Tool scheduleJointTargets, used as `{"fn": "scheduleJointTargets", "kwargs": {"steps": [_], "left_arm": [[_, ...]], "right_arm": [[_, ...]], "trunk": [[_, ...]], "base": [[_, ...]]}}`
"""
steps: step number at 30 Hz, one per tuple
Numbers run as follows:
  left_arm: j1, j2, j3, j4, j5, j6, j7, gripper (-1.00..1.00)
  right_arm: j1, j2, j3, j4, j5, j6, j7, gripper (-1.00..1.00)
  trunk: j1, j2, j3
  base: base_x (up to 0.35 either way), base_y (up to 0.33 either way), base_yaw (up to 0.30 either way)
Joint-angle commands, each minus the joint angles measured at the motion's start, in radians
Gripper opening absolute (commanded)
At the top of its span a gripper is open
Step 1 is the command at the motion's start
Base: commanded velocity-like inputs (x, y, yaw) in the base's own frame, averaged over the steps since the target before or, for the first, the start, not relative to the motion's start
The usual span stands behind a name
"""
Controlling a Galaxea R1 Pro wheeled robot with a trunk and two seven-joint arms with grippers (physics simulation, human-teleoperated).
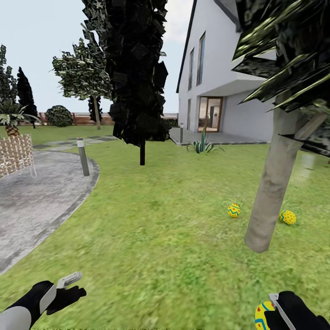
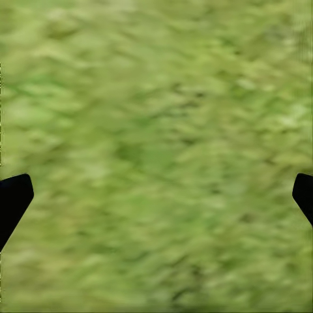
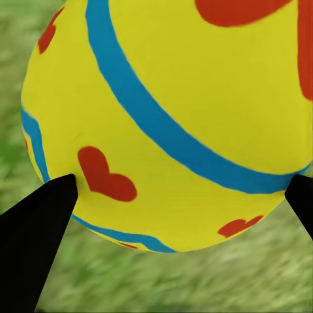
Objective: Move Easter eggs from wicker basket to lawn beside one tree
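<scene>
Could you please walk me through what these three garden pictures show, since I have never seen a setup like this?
This is a simulated two-armed robot on wheels. The large picture comes from its head camera, looking down over a lawn. Its left hand is open and empty; that arm's own camera looks down between two dark fingertips at bare grass. The right hand is shut on a yellow Easter egg with blue bands and red hearts, seen close up by the right arm's camera. Two more eggs already lie on the grass beside a pale tree trunk: one with blue zigzags on one side, one with red dots on the other. A house, a paved patio and a black tree stand behind.
</scene>
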Motion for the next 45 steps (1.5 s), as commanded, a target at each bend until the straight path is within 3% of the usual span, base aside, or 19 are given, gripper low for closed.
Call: {"fn": "scheduleJointTargets", "kwargs": {"steps": [1,45], "left_arm": [[0.000,0.001,0.001,-0.001,0.008,0.007,0.001,1.00],[0.000,0.001,0.001,-0.001,0.008,0.007,0.001,1.00]], "right_arm": [[0.000,0.001,-0.005,-0.002,0.011,0.004,0.009,-1.00],[0.000,0.002,-0.004,-0.002,0.012,0.004,0.009,-1.00]], "trunk": [[0.000,-0.001,-0.005],[0.020,-0.011,-0.175]], "base": [[0.000,0.000,0.000],[0.000,0.000,0.000]]}}
